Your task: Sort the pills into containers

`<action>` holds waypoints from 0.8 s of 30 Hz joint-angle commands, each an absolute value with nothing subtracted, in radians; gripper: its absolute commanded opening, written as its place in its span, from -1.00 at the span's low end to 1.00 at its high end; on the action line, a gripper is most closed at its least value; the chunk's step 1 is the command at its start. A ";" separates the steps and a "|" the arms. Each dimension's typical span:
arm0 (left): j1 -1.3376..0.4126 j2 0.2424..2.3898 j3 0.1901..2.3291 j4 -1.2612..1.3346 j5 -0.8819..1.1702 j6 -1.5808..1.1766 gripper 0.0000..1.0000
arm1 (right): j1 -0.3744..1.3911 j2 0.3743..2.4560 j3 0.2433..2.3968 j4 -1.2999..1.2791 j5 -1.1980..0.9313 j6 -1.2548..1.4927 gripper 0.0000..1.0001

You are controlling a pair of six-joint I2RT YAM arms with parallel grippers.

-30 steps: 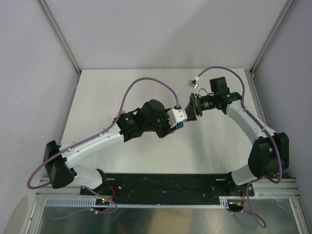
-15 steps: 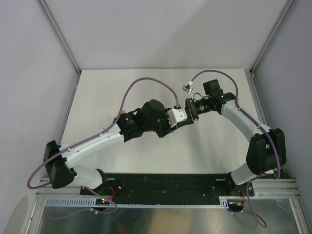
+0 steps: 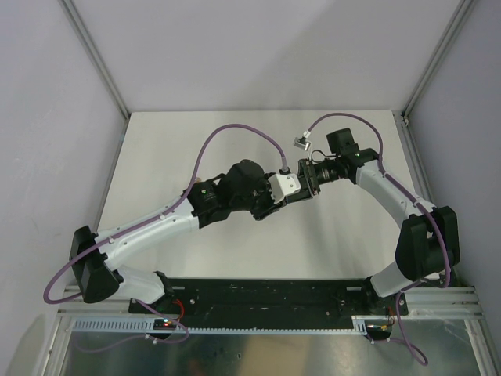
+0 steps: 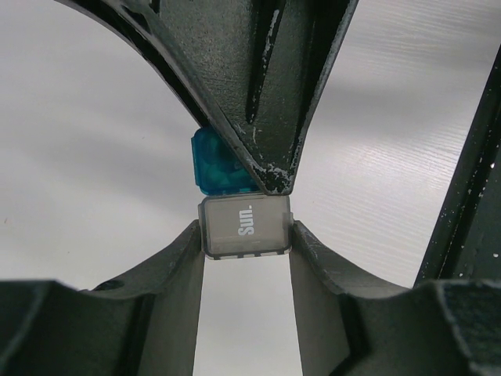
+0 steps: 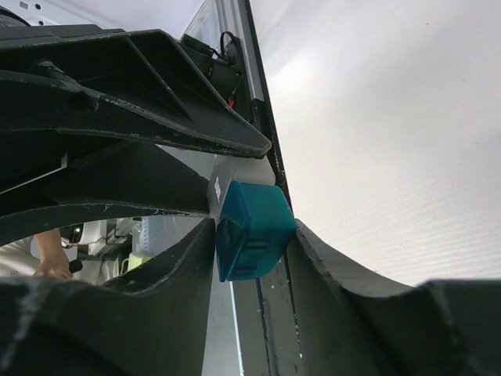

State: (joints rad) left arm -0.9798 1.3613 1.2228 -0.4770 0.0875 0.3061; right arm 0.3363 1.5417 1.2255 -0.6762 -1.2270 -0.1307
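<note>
A teal-blue box (image 5: pixel 254 229), one of the containers, hangs in mid-air over the middle of the table, held from both sides. My left gripper (image 4: pixel 245 233) is shut on its grey flap (image 4: pixel 245 225), which reads "Sun."; the teal body (image 4: pixel 213 166) shows just behind. My right gripper (image 5: pixel 252 236) has both fingers pressed against the teal body. Seen from above, the left gripper (image 3: pixel 294 194) and the right gripper (image 3: pixel 304 186) meet tip to tip and hide the box. No pills are in view.
The white table (image 3: pixel 180 149) is fenced by grey walls and metal posts (image 3: pixel 98 59). A purple cable (image 3: pixel 235 129) arcs over the left arm. A small white cable plug (image 3: pixel 300 142) hangs near the right wrist. The black base rail (image 3: pixel 266 294) runs along the near edge.
My right arm has shifted only slightly beside the left gripper, and its fingers have closed in on the teal body. The left arm has stayed still with the flap.
</note>
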 commanded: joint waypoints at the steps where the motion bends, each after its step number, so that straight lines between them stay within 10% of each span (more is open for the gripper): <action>1: -0.986 1.349 1.219 -0.435 0.067 0.295 -1.00 | 0.340 1.543 1.266 -0.675 -1.269 -0.135 -0.14; 19: -1.021 1.398 1.232 -0.418 -0.020 0.270 -1.00 | 0.328 1.556 1.266 -0.635 -1.319 -0.073 -0.99; 24: -1.036 1.414 1.235 -0.417 -0.049 0.265 -0.53 | 0.308 1.556 1.265 -0.630 -1.333 -0.055 -1.00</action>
State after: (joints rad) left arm -1.0172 1.3907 1.2228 -0.4583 -0.0174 0.2878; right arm 0.3145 1.5597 1.2255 -0.6621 -1.2396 -0.0811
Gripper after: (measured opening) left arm 0.469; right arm 0.358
